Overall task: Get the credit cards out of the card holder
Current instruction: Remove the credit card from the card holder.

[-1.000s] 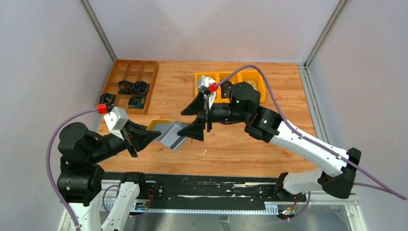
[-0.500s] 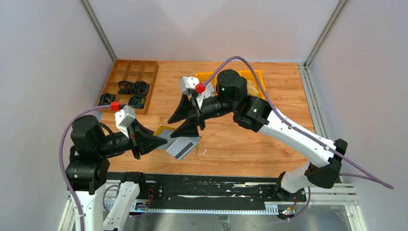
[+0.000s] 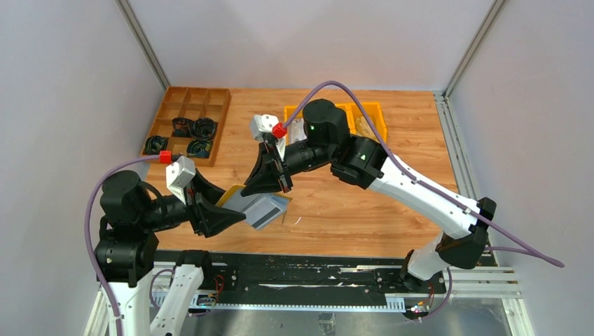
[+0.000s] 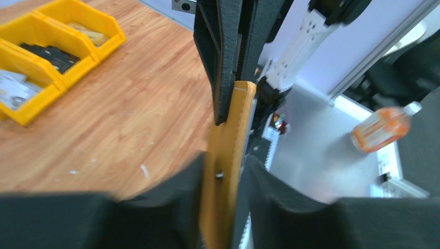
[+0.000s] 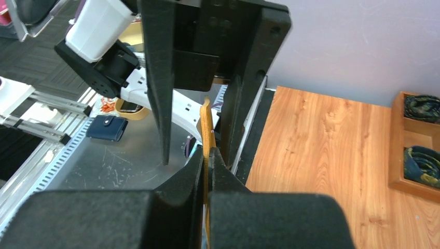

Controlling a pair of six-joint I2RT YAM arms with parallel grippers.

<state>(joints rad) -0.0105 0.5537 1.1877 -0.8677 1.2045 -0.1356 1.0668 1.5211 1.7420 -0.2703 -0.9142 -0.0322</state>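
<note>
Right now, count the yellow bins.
3, in a row at the far side: tan-filled bin, black-filled bin, pale-filled bin. From above, the right arm partly hides them.

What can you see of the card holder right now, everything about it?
The card holder is a small mustard-yellow wallet, leather-like, opened out with its grey-blue inside facing up. It sits over the near part of the wooden table, apparently lifted. The right hand is shut on one thin edge; the left hand straddles the opposite edge, grip unclear.
</note>
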